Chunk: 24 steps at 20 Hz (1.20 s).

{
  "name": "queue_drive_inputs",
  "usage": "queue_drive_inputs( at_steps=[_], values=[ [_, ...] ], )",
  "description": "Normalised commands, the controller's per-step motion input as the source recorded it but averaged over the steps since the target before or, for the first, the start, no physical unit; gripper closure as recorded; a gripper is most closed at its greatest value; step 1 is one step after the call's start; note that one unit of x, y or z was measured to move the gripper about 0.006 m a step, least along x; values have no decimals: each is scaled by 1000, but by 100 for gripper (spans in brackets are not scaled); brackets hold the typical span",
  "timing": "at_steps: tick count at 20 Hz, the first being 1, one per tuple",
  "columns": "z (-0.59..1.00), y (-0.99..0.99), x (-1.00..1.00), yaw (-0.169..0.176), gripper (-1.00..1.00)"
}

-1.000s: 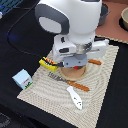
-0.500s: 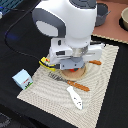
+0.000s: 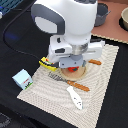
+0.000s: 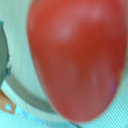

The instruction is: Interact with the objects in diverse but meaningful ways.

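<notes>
Arm is hovering low over the plate, and the pepper sitting on it is filling the wrist view. Can't tell if the gripper is gripping it. Looks like a place; next it's needing a release, if it's gripping, and a straight lift.

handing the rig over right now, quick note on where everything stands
Gripper: low over the tan plate; it is part open. The red pepper fills the wrist view, right at the gripper; a red patch shows under the arm in the exterior view.
White carton: on the mat's edge, at the exterior view's left.
White elongated piece: on the mat, near the front.
Yellow box: partly hidden beside the arm.
Done: arm is at the pepper. Left: carton, white piece and box look untouched.
</notes>
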Motion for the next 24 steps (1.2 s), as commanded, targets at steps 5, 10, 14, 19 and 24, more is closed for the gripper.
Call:
queue_drive_inputs(
  at_steps=[5,10,14,19,24],
  values=[
    [91,8,-710,147,-100],
    [30,61,-625,194,-100],
    [4,105,-579,213,-100],
    [151,-15,-701,129,-100],
    [254,-165,-717,74,-100]
  ],
)
